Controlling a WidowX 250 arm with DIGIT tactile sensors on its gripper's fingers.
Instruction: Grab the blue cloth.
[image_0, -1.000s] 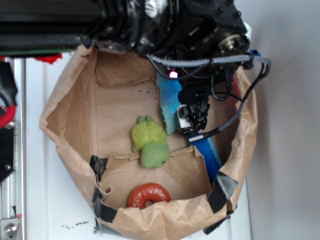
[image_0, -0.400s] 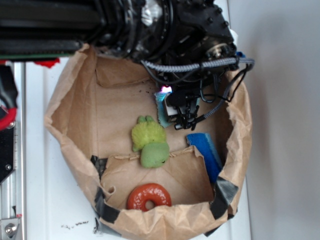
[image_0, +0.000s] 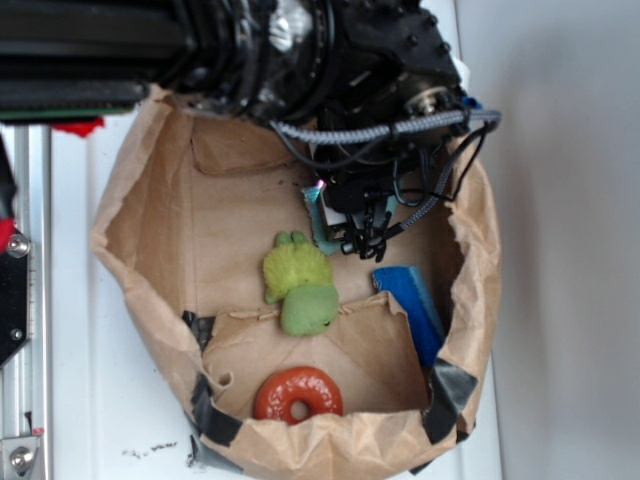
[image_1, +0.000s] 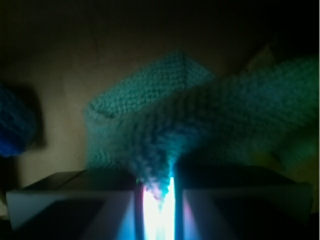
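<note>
Because the gripper (image_0: 362, 232) pinches only a thin fold of the blue cloth (image_1: 165, 120), the cloth could slide out and fall back into the bag (image_0: 150, 240). Most of the cloth hangs loose, so it could also catch on the bag's wall.

The cloth is now bunched under the arm, just right of the green toy (image_0: 298, 283), with only a small strip showing. A second ago it lay spread out flat there. The arm has slid a bit toward the toy. The sponge (image_0: 410, 300), right of the toy, now shows fully.
</note>
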